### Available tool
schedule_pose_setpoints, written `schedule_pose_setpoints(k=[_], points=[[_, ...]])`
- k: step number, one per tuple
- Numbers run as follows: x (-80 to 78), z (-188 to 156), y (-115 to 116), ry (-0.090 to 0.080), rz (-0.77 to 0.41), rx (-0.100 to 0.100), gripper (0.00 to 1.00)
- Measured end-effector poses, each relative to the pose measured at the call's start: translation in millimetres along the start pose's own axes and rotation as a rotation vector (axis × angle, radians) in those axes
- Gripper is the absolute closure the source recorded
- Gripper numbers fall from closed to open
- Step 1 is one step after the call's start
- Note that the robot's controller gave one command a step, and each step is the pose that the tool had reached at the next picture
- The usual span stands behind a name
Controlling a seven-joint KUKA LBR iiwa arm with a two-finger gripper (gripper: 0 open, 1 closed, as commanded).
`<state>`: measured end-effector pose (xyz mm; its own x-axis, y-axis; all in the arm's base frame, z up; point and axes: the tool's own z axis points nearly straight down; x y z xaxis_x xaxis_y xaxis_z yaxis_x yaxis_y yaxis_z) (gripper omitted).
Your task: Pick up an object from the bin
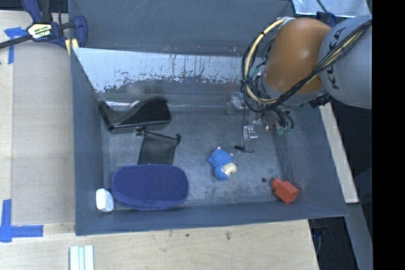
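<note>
Blue piece (219,162) — small and stubby, with a pale round end — lies on the floor of the bin (190,28), right of centre and toward the near wall; in the camera view the gripper (249,136) hangs up and to the right of it, near but apart, and touches nothing that can be made out; whether it is spread or pressed together I cannot tell, and nothing shows in its grasp; the piece's long axis runs diagonally from upper left to lower right, pale end to the lower right, toward a red block (285,190) that sits well apart by the bin's near right corner; the arm (351,66) comes in over the right wall, its orange cover (297,54) bulging above the rim with black and yellow cables (252,63) looped round it, and the wrist turns down so the gripper points at the floor; on the left side lie a black stapler-like thing (136,114), a flat black piece (155,147) just below it, and a dark blue oval pouch (150,186) near the front wall — a small white thing (104,200) just beside its left end.
</note>
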<state>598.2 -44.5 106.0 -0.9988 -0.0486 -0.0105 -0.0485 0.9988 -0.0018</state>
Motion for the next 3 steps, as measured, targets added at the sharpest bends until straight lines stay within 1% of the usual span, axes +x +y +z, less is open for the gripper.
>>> schedule_pose_setpoints(k=[1,2,3], points=[[37.3,-32,78,0.008,0.280,-0.003,0.00],[85.2,-26,76,0.012,0.189,0.000,0.00],[90.0,28,2,0.014,0.239,0.004,0.00]])
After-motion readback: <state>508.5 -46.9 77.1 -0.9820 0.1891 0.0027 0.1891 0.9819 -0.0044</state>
